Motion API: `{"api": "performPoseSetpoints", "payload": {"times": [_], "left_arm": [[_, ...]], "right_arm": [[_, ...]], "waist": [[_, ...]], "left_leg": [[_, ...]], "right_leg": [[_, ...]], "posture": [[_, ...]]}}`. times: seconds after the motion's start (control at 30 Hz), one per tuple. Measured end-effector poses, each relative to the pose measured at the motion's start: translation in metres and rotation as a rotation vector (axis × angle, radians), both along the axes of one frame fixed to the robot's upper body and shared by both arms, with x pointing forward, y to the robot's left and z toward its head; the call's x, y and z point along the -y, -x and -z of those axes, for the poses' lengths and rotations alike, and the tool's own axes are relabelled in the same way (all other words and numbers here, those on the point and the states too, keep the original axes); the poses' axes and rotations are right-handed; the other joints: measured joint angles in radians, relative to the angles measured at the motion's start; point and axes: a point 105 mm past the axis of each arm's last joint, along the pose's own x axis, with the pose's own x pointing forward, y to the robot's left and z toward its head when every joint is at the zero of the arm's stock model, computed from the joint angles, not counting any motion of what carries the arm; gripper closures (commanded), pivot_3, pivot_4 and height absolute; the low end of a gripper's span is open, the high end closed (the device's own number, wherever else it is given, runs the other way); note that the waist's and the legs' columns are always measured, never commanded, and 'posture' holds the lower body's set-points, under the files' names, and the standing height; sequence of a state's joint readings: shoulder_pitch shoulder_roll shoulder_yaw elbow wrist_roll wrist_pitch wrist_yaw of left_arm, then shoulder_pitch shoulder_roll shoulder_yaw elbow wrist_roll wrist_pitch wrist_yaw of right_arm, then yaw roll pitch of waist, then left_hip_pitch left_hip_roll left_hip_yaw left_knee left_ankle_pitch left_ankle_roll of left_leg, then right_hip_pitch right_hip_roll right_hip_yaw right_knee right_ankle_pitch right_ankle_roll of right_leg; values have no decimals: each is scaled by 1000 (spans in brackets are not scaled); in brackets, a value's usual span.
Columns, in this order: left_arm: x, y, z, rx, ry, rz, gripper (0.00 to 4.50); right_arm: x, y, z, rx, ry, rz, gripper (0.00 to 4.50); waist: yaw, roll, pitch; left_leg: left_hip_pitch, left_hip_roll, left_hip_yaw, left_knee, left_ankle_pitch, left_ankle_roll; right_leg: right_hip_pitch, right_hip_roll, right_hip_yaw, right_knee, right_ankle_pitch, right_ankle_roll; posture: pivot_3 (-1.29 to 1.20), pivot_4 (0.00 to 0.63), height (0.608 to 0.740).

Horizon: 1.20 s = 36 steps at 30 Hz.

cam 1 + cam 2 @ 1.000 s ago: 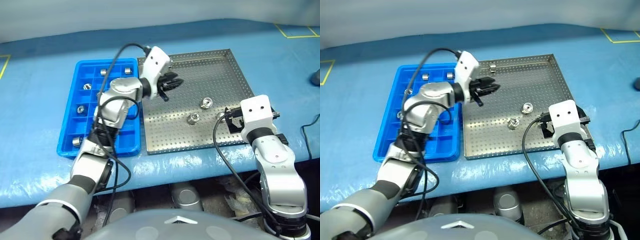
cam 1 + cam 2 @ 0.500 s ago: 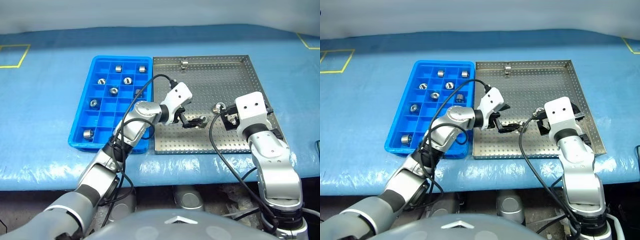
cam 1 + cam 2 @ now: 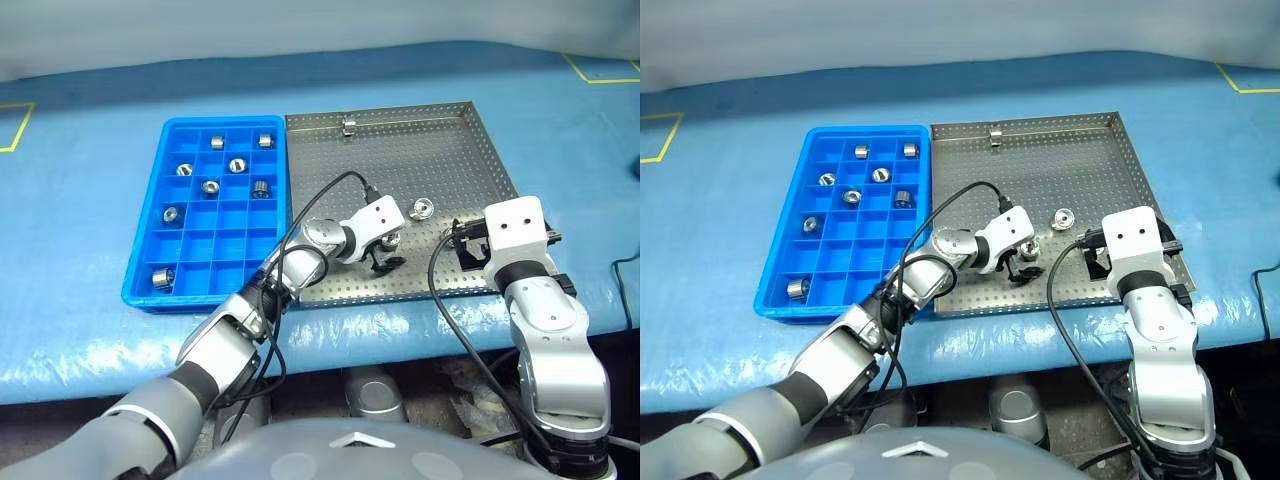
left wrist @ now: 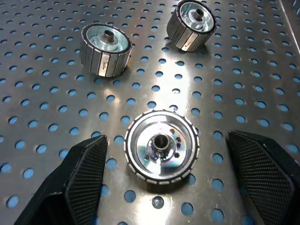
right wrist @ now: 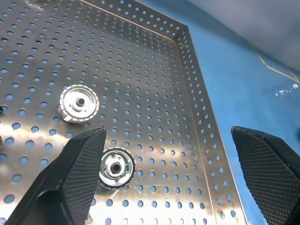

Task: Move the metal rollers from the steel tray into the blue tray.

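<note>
While set low over the steel tray (image 3: 470, 150), grips nothing: left end effector (image 3: 383, 262) spread wide, cross-hatched black fingers (image 4: 79, 173) on either side of one metal roller (image 4: 161, 151), apart from it. Lies flat on the perforated floor, that roller: ribbed rim, polished face, hollow hub. Just beyond, two more of the same, one (image 4: 105, 49) tilted toward the camera, the other (image 4: 191, 29) near it. Equally wide and empty: right end effector (image 5: 173, 159), hanging near the steel tray's right rim. Square, silver, low-rimmed, with a small metal piece (image 3: 349, 125) at the far rim. Just beside it on the blue-covered desk (image 3: 90, 330): blue tray (image 3: 140, 296), plastic, gridded into square compartments, holding eight rollers, one per compartment.
</note>
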State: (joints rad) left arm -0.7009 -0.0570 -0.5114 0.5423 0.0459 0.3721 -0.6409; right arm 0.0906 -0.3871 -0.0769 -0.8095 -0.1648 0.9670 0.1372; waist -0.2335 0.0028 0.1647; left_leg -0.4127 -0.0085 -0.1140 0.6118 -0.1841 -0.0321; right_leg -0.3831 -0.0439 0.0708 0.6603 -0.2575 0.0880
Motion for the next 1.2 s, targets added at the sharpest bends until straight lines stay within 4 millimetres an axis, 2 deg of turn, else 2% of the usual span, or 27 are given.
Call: {"api": "performPoseSetpoints", "payload": {"times": [0.03, 0.23, 0.27, 0.5, 0.6, 0.67, 0.73, 0.8, 0.9, 0.97, 1.1, 1.2], "left_arm": [[-1, -2, 0, 6, 2, -9, 591], [-11, -12, -5, -20, 53, -77, 2577], [-14, -16, -7, -21, 62, -98, 2799], [-31, -29, -24, 10, 109, -171, 2790], [-47, -37, -51, 47, 190, -226, 2790], [-66, -43, -76, 94, 246, -267, 2790], [-99, -47, -103, 146, 284, -323, 2790], [-132, -41, -114, 183, 247, -342, 2790], [-191, -27, -112, 225, 64, -414, 2790], [-217, -20, -109, 227, -6, -480, 2790], [-240, -2, -92, 190, -71, -532, 2790], [-246, 9, -75, 130, -93, -559, 2790]], "right_arm": [[0, 0, 0, 0, -1, 1, 0], [0, 0, 0, 2, 0, 1, 0], [0, -1, -1, 4, 0, 0, 0], [-8, -9, -3, 11, 0, -39, 0], [-15, -13, -5, 18, -2, -73, 0], [-22, -14, -5, 17, -3, -122, 0], [-32, -13, -2, -2, -2, -200, 0], [-48, -11, 2, -24, -12, -313, 0], [-78, -3, 13, -79, -46, -502, 0], [-84, -3, 13, -76, -54, -541, 0], [-86, -12, 7, -47, -42, -561, 0], [-85, -14, 9, -55, -31, -566, 0]], "waist": [[-4, 0, 0], [-19, 0, 0], [-20, 0, 0], [-9, 0, 0], [-3, 0, 0], [-1, 0, 0], [5, 0, 0], [6, 0, 0], [16, 0, 1], [46, -1, 1], [111, -2, 2], [149, -4, 3]], "left_leg": [[0, 0, 0, 0, 0, 0], [0, 0, 0, 0, 0, 0], [0, 0, 0, -1, 0, 0], [-1, 0, 0, -1, 0, 0], [-1, 0, 0, -1, 0, 0], [0, 1, 0, -2, 0, 0], [0, 2, -1, -2, 0, 0], [1, 2, -1, -3, 0, 0], [2, 3, -1, -5, 0, 0], [1, 2, -1, -4, 0, 0], [1, 1, -1, -3, 0, 0], [0, 1, -2, -3, 0, -1]], "right_leg": [[0, 0, 0, 0, 0, 0], [0, 0, 0, 0, 0, 0], [-1, 0, 0, 0, 0, 0], [-1, 0, 0, 0, 0, 0], [-1, 0, 0, 0, 0, 0], [-2, 1, 0, 1, 0, 0], [-2, 1, 0, 2, 0, 0], [-2, 2, 0, 2, -1, -1], [-2, 2, 0, 2, -1, -2], [-2, 1, 0, 2, -1, -2], [-1, 0, -1, 1, -1, -3], [-2, 0, -2, 1, -2, -4]], "posture": [[-323, 150, 740], [-289, 150, 740], [-282, 150, 740], [-246, 150, 740], [-223, 150, 740], [-201, 150, 740], [-176, 150, 740], [-150, 150, 740], [-106, 150, 740], [-85, 150, 740], [-60, 150, 740], [-54, 150, 740]]}}
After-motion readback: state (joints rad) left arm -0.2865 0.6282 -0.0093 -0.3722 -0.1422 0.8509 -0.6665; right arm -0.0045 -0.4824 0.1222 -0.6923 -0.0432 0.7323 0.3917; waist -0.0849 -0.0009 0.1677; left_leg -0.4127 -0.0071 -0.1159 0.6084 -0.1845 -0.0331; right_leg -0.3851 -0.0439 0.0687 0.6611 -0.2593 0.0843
